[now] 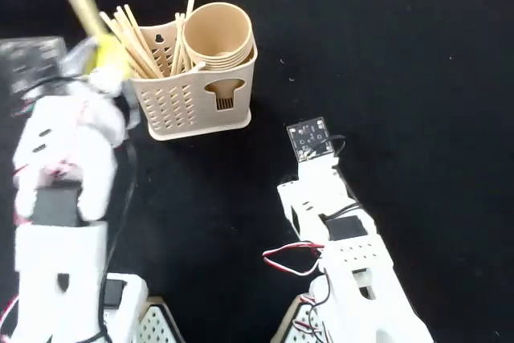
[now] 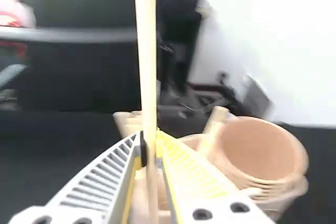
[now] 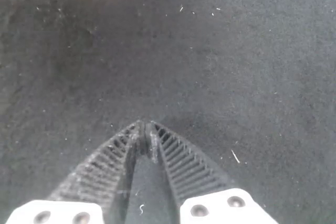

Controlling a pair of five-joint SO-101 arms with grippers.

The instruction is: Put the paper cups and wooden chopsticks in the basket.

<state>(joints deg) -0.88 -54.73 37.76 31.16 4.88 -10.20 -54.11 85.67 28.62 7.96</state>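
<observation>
My left hand (image 2: 148,148) is clamped on a single wooden chopstick (image 2: 145,51), the two fingers pressed against it from either side. The stick runs up out of the grip and well past the fingertips. In the high view it slants away toward the upper left corner of the scene, over the black tabletop (image 1: 401,78). That hand sits just beside the basket (image 1: 197,106), on the side where the chopstick compartment is. The basket is pale beige with perforated walls, and it stands upright on the tabletop toward the far edge. A bundle of chopsticks (image 1: 132,42) leans in one compartment, the tips fanning out above the rim toward my left arm. The paper cups (image 1: 221,34) stand nested in one stack in the other compartment, mouths up, with the top cup rising above the basket's rim. My right hand (image 3: 143,132) has its fingers together with nothing between them and is low over bare black cloth. It lies nearer to me than the basket, off to its right side. A pale corner of the basket's base shows at the edge of the right wrist view.
</observation>
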